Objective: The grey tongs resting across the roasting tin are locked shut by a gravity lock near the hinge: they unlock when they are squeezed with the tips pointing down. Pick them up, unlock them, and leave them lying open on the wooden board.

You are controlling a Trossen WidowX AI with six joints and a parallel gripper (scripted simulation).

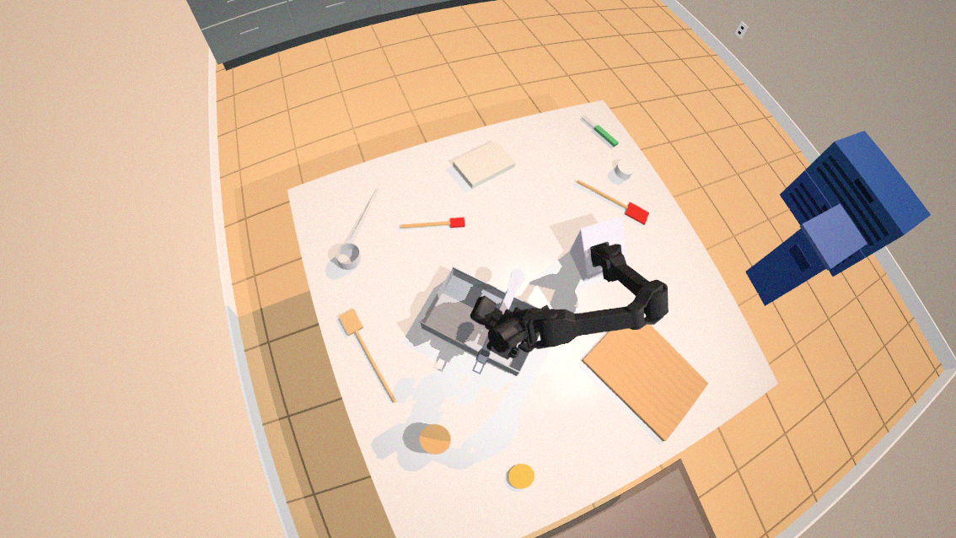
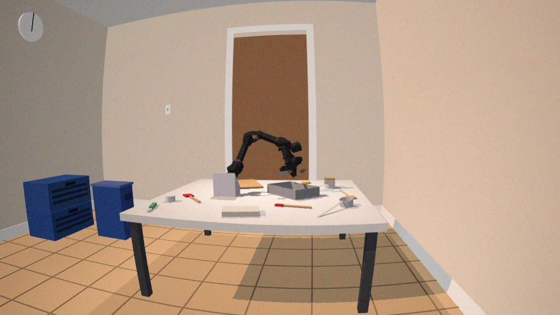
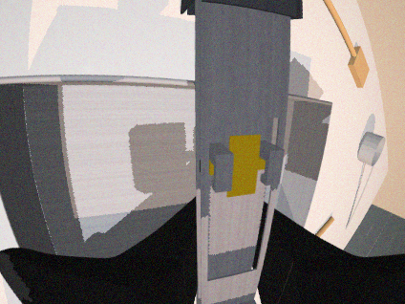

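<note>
The grey tongs (image 1: 513, 287) (image 2: 282, 172) (image 3: 244, 72) are held in my gripper (image 2: 293, 174) (image 3: 225, 201), which is shut on them. In the wrist view they run top to bottom between my black fingers, with a yellow piece (image 3: 245, 164) between two grey lugs. In the exterior view they lie nearly level, raised above the grey roasting tin (image 1: 438, 298) (image 2: 282, 192) (image 3: 95, 79). Their arms look close together; whether the lock is engaged I cannot tell. The wooden board (image 1: 645, 381) (image 2: 250, 183) lies flat, to the right of the tin in the top view.
A pale upright block (image 1: 588, 257) (image 2: 224, 184) stands by the arm's base. A wooden spatula (image 1: 351, 321) (image 3: 359, 69) and a grey pot with thin handles (image 2: 346, 203) (image 3: 371, 149) lie to the left of the tin in the top view. A wooden-topped jar (image 1: 434, 439) and yellow disc (image 1: 520, 476) are near the front.
</note>
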